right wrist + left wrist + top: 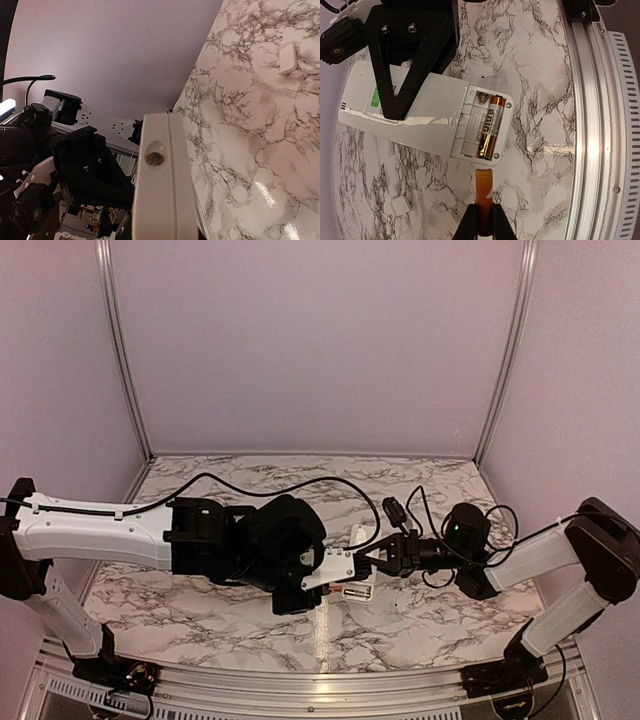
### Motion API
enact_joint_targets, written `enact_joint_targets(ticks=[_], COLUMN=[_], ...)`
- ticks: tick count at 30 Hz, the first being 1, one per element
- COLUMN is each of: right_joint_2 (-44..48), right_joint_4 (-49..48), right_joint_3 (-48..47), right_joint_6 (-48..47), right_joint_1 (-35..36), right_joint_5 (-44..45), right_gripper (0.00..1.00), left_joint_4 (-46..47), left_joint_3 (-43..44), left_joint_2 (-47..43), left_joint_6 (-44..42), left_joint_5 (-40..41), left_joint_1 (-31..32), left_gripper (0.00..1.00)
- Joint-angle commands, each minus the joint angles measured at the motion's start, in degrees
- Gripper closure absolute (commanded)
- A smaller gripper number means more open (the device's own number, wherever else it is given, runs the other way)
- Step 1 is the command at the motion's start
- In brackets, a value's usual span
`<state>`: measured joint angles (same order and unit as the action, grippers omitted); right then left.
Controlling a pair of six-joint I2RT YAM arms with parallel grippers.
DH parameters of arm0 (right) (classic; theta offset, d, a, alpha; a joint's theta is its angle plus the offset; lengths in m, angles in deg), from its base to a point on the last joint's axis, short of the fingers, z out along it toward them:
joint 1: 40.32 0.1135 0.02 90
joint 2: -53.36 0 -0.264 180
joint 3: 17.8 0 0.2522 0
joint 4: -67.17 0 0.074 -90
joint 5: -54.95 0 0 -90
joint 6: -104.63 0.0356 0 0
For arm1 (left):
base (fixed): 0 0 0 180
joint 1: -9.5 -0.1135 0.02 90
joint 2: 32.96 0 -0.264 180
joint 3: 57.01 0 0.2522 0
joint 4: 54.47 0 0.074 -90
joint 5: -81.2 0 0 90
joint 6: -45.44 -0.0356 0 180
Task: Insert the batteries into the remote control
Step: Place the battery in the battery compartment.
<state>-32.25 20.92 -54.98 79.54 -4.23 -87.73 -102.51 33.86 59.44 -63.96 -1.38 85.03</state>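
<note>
Top external view: both arms meet over the middle of the marble desk (200, 610). The remote control (357, 538) sits between the left end effector (345, 578) and the right end effector (378, 560). Bare marble lies open behind them up to the back wall (320, 340), and a narrower strip runs in front, up to the front rail (300, 680).

Left wrist view: the remote lies back-up with its compartment open. A seated battery (490, 127) fills the slot nearest the remote's end edge, and the slot beside it shows no cell. The left end effector is clenched on the held battery (484, 182), whose free tip stands just short of the remote's lower edge, apart from it. A black finger of the right end effector crosses the remote's far half. A small white piece (400, 205) lies alone on the marble to the left.

Right wrist view: the remote fills the foreground end-on, grasped by the right end effector. Open marble stretches to the right.
</note>
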Motion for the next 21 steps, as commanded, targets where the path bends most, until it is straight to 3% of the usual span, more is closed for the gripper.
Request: enact_joint_targets(ticks=[1,21], right_joint_2=[-1.0,-5.4], right_joint_4=[-3.5,-5.3], right_joint_3=[-1.7,-3.7], right_joint_6=[1.4,2.8], right_joint_1=[1.9,5.0], right_joint_5=[2.1,4.0], right_gripper=[1.0,1.0], left_joint_4=[-4.8,-6.9], left_joint_3=[3.1,7.1], left_joint_2=[2.3,7.0], left_joint_6=[-2.3,-4.6], left_joint_5=[3.0,5.7], left_joint_1=[1.2,3.2], left_gripper=[1.0,0.99])
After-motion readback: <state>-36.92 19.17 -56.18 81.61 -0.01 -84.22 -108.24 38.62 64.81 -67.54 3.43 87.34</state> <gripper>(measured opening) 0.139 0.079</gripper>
